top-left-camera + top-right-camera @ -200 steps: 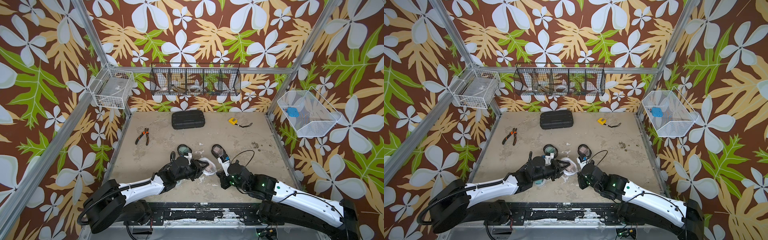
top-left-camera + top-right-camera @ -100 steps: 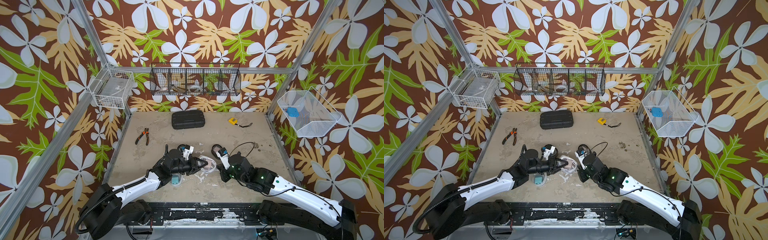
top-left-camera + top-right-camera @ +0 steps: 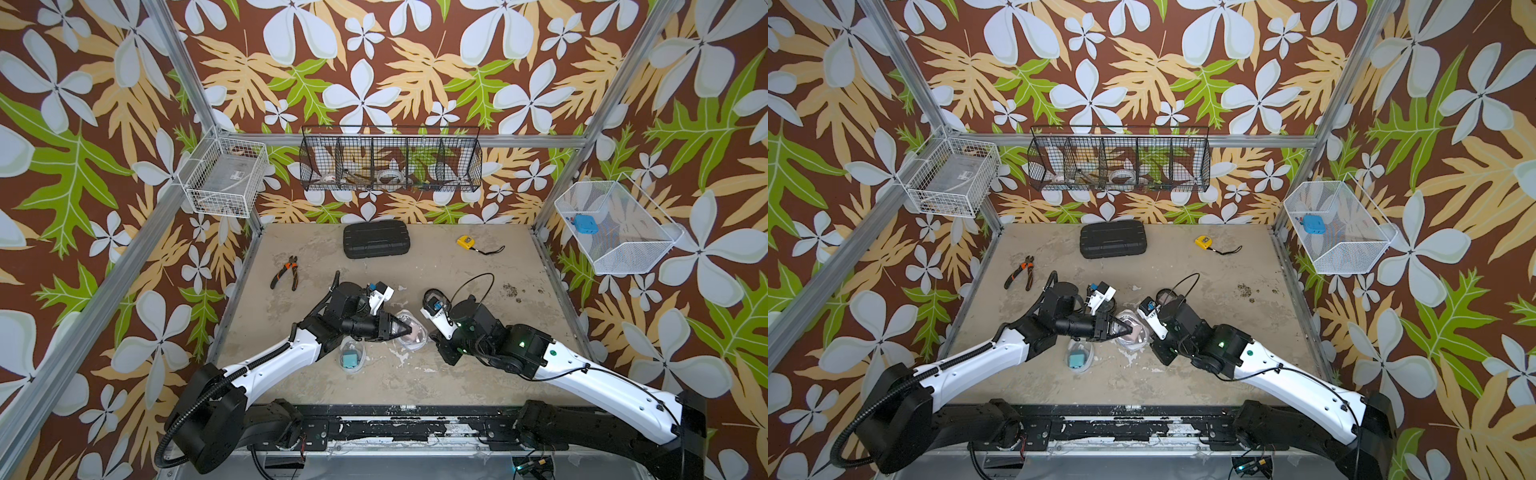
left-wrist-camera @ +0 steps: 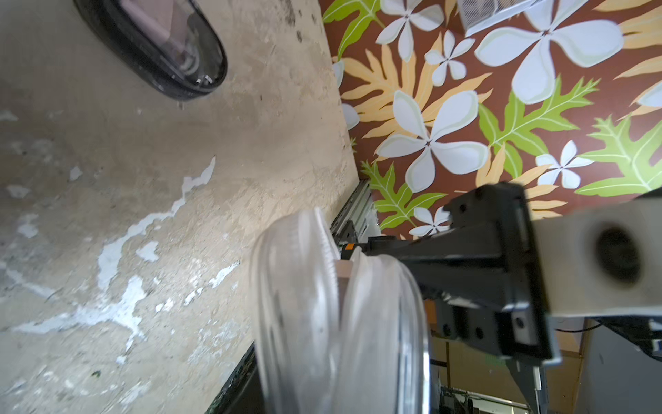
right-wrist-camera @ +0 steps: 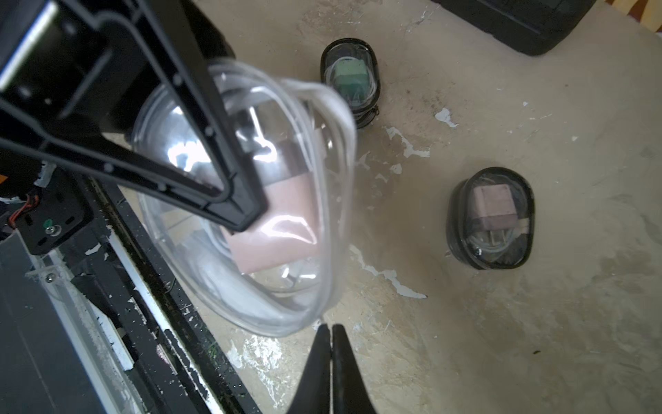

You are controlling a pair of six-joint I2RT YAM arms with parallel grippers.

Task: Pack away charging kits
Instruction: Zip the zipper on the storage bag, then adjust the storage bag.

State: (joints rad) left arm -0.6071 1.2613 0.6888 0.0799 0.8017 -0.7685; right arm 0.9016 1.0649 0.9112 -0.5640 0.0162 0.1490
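My left gripper (image 3: pixel 405 330) is shut on a clear oval case (image 5: pixel 250 251) and holds it off the table. A dusty-pink plug (image 5: pixel 283 229) and loops of white cable (image 5: pixel 344 118) sit inside it, and its two halves stand slightly parted (image 4: pixel 340 304). My right gripper (image 5: pixel 331 327) is shut with nothing between its tips, just beside the case's rim. On the table lie a clear case with a teal plug (image 3: pixel 351 359), a black-rimmed case with a teal plug (image 5: pixel 350 80) and a black-rimmed case with a pink plug (image 5: pixel 490 218).
A large black ribbed case (image 3: pixel 376 239), a yellow tape measure (image 3: pixel 465 242) and pliers (image 3: pixel 286 272) lie toward the back. A black wire basket (image 3: pixel 390 160) and white baskets (image 3: pixel 226 176) (image 3: pixel 615 226) hang on the walls. The table's front rail (image 5: pixel 143 286) is close below the held case.
The left arm has raised its gripper a little and turned it with the clear case still gripped, uncovering the teal-plug case on the table. The right wrist has shifted a little toward the back.
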